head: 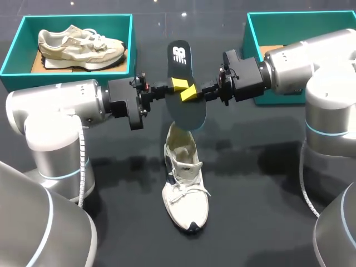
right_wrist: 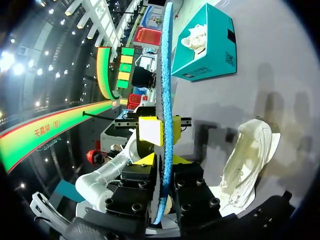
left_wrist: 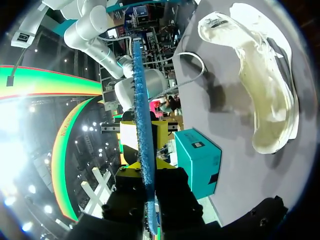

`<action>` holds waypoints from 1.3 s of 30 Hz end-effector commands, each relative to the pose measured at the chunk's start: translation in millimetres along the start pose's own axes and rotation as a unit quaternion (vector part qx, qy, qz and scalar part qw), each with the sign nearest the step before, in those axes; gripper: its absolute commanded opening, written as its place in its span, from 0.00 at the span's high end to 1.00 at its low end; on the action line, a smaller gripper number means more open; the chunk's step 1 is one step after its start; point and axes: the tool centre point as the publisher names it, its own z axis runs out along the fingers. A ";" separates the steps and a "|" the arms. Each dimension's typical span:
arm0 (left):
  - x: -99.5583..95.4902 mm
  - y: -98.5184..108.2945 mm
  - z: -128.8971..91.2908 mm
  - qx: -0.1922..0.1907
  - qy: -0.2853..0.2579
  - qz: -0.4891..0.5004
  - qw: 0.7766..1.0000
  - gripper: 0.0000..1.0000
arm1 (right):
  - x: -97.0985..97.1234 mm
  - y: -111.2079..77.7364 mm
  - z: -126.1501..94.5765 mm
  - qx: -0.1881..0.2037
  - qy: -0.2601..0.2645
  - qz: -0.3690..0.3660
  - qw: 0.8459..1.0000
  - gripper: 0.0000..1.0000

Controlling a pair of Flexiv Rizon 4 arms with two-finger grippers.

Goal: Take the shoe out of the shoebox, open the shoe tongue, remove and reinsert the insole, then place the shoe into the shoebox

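**Figure. Insole held over the shoe, before reinsertion.** The white shoe (head: 186, 194) lay on the dark worktop (head: 267, 222) at mid-width, toward the near edge. Its toe pointed to that edge and its open collar faced the far side.

Above and just beyond the collar, the insole (head: 186, 108) was held clear of the worktop. Its long axis ran near to far, roughly in line with the shoe's. In the head view its near end overlapped the collar, and its logo end pointed to the far edge.

The left claw (head: 177, 85) gripped one long edge and the right claw (head: 192, 94) the other. Each was closed narrowly on the insole, which showed edge-on between the fingers in both wrist views.

The shoe thus lay below both claws and nearward of them, about equally close to each. Reinsertion would probably turn on tipping the insole's near end down into the collar.

At the far-left corner, a teal shoebox (head: 16, 53) held a beige sneaker (head: 80, 47). A second shoebox (head: 253, 30) stood at the far-right corner, partly hidden by the right arm (head: 300, 67).
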 end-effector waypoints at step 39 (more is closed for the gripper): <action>2.4 -1.8 -83.2 0.020 0.114 -0.080 0.990 0.00 | -21.4 2.1 -10.9 -0.027 0.021 -0.034 0.999 1.00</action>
